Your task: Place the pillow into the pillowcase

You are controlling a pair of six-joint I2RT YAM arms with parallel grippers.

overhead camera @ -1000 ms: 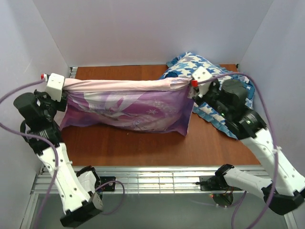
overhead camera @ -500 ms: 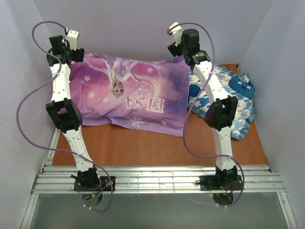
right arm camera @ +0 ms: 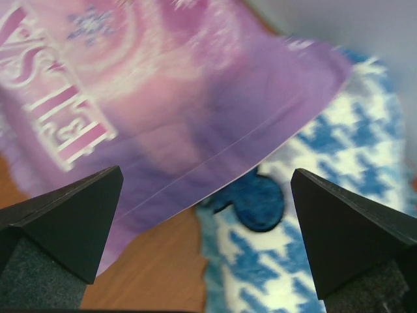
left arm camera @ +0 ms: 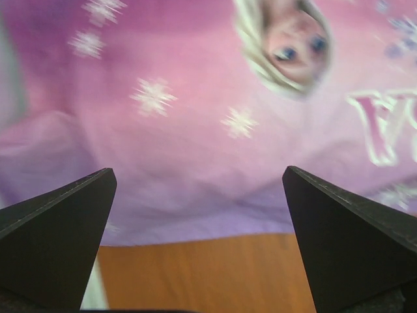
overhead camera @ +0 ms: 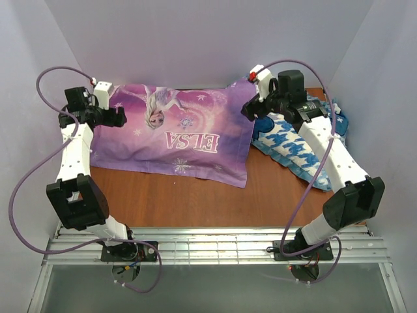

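The large thin purple fabric pillowcase (overhead camera: pixel 176 140), printed with a princess figure, snowflakes and "ELSA", lies spread with its printed face up across the upper centre of the overhead view, on the brown wooden table (overhead camera: pixel 195 202); its upper right corner overlaps the blue-and-white houndstooth cushion (overhead camera: pixel 296 147) at the right; the left gripper (overhead camera: pixel 118 116) is by its upper left corner, the right gripper (overhead camera: pixel 253 107) by its upper right; both pairs of jaws stand wide apart, holding nothing.

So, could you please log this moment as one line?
left pincer: open | right pincer: open | pillowcase: spread on table, purple face up | pillow: on table, at the right
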